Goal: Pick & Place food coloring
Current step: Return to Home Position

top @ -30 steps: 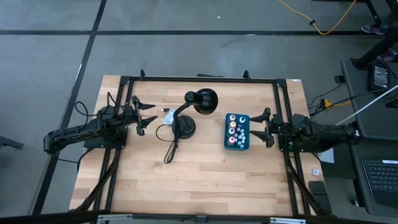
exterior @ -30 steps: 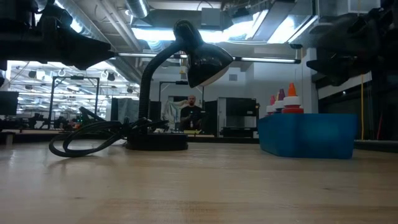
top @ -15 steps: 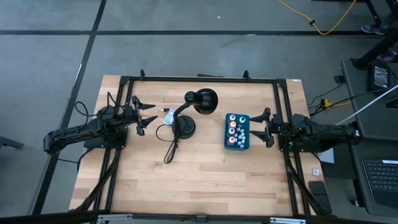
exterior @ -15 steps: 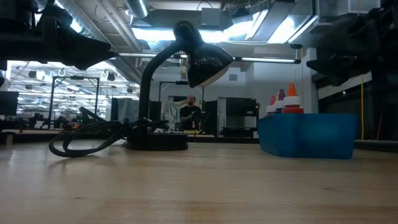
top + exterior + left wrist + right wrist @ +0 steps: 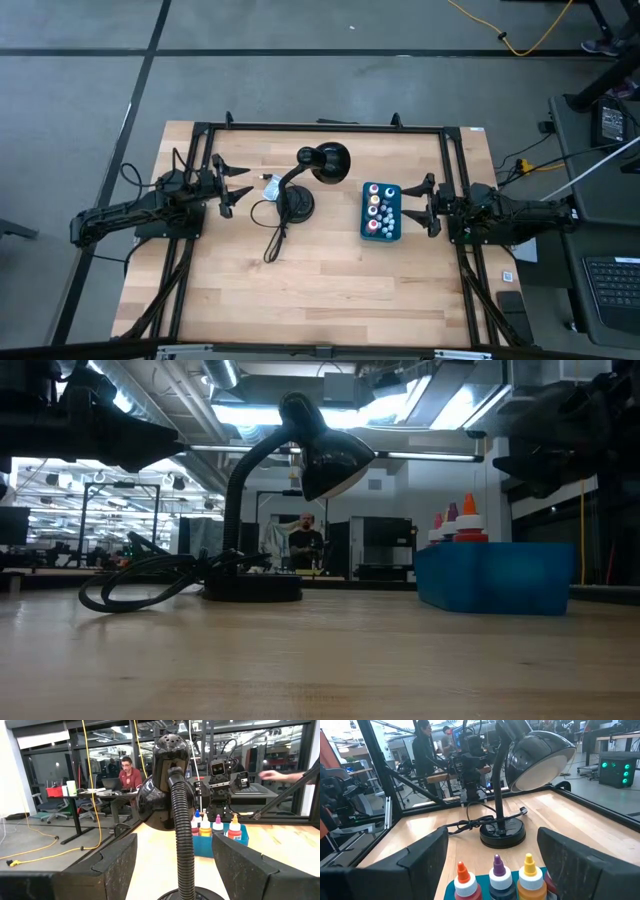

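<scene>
— What is the table point(image 5: 330, 290) made of?
— Pale wood in planks, smooth, with a soft sheen.
— And the lamp point(image 5: 322, 163)?
— Black, but white inside the shade. The shade is glossy and catches the light, the neck point(image 5: 182, 835) is ribbed, and the base is smooth.
— The bin point(image 5: 495, 575)?
— Blue plastic, matt. The bottles point(image 5: 498, 872) in it are smooth plastic with shiny caps.
— The left gripper point(image 5: 249, 181)?
— Its fingers point(image 5: 112, 865) are black, matt and grainy, like rough plastic.
</scene>
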